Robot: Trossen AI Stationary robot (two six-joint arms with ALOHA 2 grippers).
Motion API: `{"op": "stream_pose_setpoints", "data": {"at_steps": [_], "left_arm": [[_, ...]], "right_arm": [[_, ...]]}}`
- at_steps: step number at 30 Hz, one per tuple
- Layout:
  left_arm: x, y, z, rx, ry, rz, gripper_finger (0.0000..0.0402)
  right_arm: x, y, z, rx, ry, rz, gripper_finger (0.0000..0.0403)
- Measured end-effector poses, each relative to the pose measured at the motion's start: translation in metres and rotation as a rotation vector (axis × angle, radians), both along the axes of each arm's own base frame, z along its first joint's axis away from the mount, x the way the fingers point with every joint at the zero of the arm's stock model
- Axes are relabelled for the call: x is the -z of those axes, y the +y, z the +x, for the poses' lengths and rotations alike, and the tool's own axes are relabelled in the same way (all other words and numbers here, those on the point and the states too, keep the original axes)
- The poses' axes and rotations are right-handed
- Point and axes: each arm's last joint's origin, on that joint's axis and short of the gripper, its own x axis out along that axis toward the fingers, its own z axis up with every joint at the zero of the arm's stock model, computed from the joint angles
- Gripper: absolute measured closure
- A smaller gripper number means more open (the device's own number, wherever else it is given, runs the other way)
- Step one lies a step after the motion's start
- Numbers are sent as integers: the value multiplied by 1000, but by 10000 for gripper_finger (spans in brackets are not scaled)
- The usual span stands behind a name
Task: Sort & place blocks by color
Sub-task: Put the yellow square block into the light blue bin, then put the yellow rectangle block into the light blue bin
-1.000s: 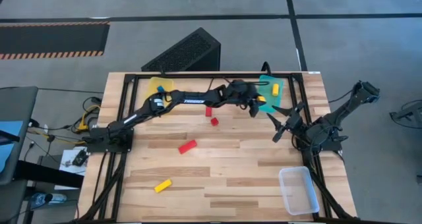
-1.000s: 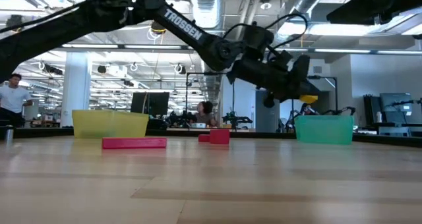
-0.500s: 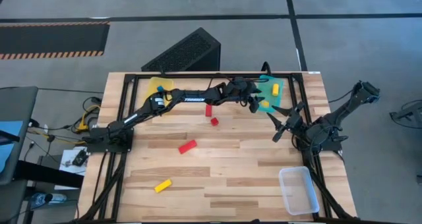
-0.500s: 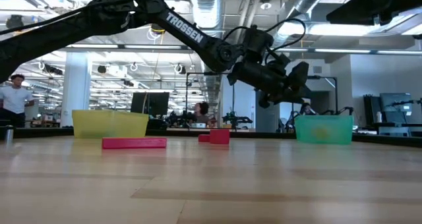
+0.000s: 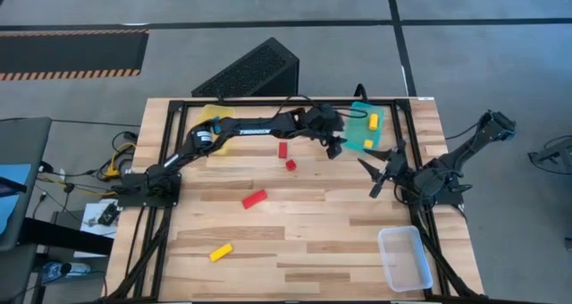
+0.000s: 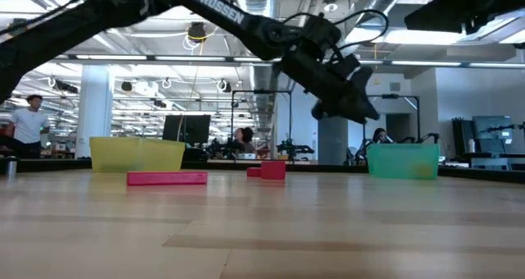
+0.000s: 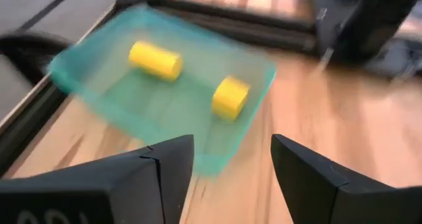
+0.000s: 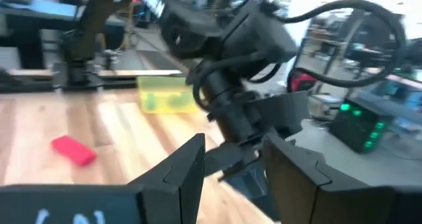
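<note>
My left gripper (image 5: 334, 147) hangs open and empty just left of the teal tray (image 5: 357, 116), above the table. In the left wrist view its fingers frame the tray (image 7: 165, 112), where two yellow blocks (image 7: 155, 59) (image 7: 231, 97) lie on the floor. Red blocks (image 5: 282, 149) (image 5: 290, 164) (image 5: 254, 198) and a yellow block (image 5: 221, 251) lie on the table. A blue block (image 5: 215, 119) sits in the yellow tray (image 5: 223, 130). My right gripper (image 5: 371, 177) waits open near the table's right side, below the teal tray.
A clear tray (image 5: 404, 257) sits at the near right corner. The black table frame (image 5: 268, 101) runs along the far edge behind both coloured trays. In the low view the left arm (image 6: 246, 25) spans overhead, with the red bar (image 6: 166, 178) in front.
My left gripper let go of a yellow block, which now lies in the teal tray beside the other one. The gripper then drew back toward the table's left.
</note>
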Motion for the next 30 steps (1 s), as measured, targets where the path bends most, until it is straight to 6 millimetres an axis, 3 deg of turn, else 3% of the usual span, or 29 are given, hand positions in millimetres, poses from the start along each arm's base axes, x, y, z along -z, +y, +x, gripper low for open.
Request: {"op": "stream_pose_setpoints", "data": {"at_steps": [6, 9, 15, 18, 26, 30], "left_arm": [[-20, -34, -27, 51, -13, 56, 237], [-24, -51, -52, 38, -69, 94, 246], [-8, -89, -128, -63, -114, 112, 257], [8, -116, -168, -91, -50, 135, 258], [38, -184, -256, 73, 126, -18, 258], [28, -211, -287, 100, 150, -132, 258]], "right_arm": [[3, -1, 4, -25, 8, 25, 230], [4, -1, 6, -24, 11, 30, 230], [9, 1, 18, -99, 44, 43, 230], [12, 0, 30, -177, 60, 54, 230], [19, 0, 78, -435, -34, 44, 230], [27, 2, 102, -536, -122, 55, 230]]}}
